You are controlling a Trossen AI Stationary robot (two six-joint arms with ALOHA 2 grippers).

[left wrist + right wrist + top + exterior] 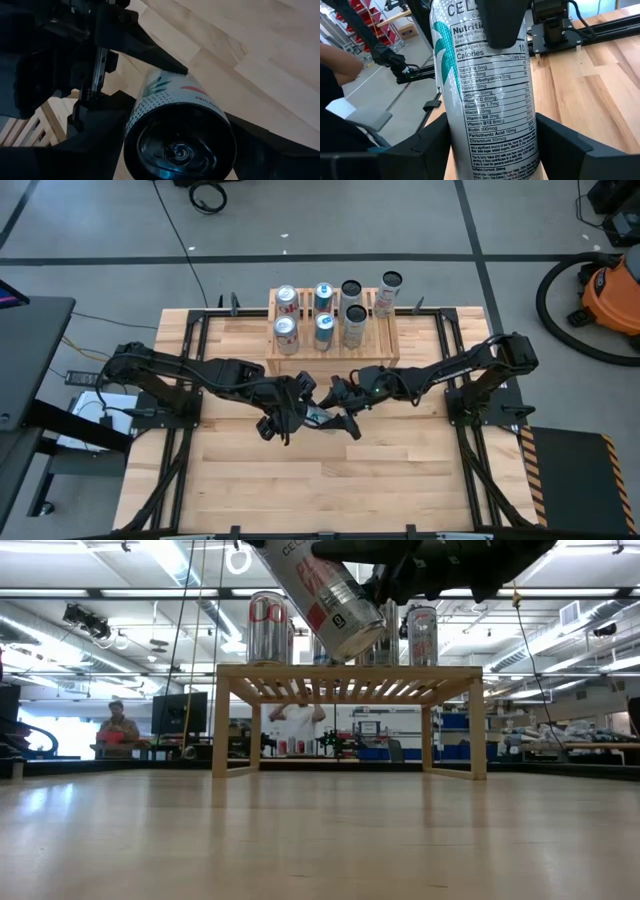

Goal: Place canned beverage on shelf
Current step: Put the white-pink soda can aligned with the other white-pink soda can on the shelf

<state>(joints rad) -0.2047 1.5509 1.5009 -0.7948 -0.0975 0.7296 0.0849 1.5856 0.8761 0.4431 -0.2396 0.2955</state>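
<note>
High view puts both grippers mid-table, just in front of the shelf (333, 330) at the far edge. The can (330, 600) hangs tilted between them, its long axis slanting. The right gripper (490, 145) straddles its body, fingers closed on it; the left gripper (165, 145) also flanks it, grip unclear.

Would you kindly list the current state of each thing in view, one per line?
White slim beverage can with nutrition label: lifted off the table, tilted, gripped by both grippers.
Left gripper: shut on the can.
Right gripper: shut on the can.
Light-wood slatted shelf: standing at the table's far edge, seven cans on top.
Seven shelf cans: upright.
</note>
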